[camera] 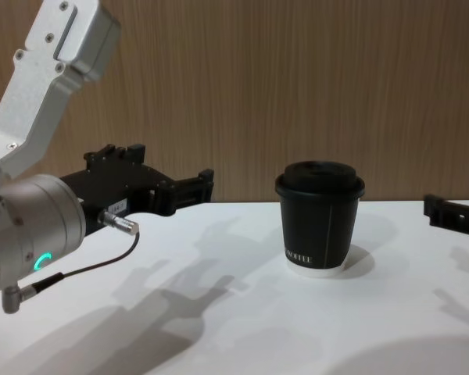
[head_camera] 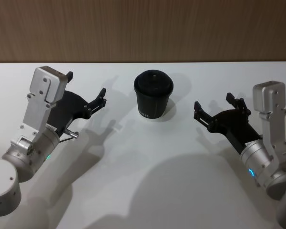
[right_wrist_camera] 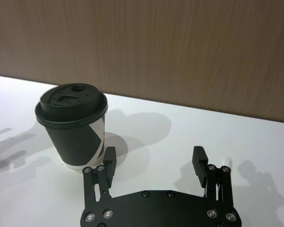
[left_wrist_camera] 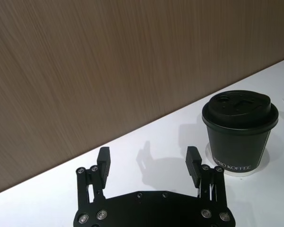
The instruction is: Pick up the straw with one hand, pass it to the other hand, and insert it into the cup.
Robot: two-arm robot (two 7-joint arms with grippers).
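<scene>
The cup (head_camera: 153,95) stands upright on the table (head_camera: 133,191) with its domed lid (head_camera: 153,84) on, its inside hidden. The left gripper (head_camera: 86,84), left of the cup, and the right gripper (head_camera: 213,101), right of it, are 2 pincers spread wide and empty. The straw (head_camera: 116,126) is a faint pale sliver lying right of the cup, touching neither gripper.
</scene>
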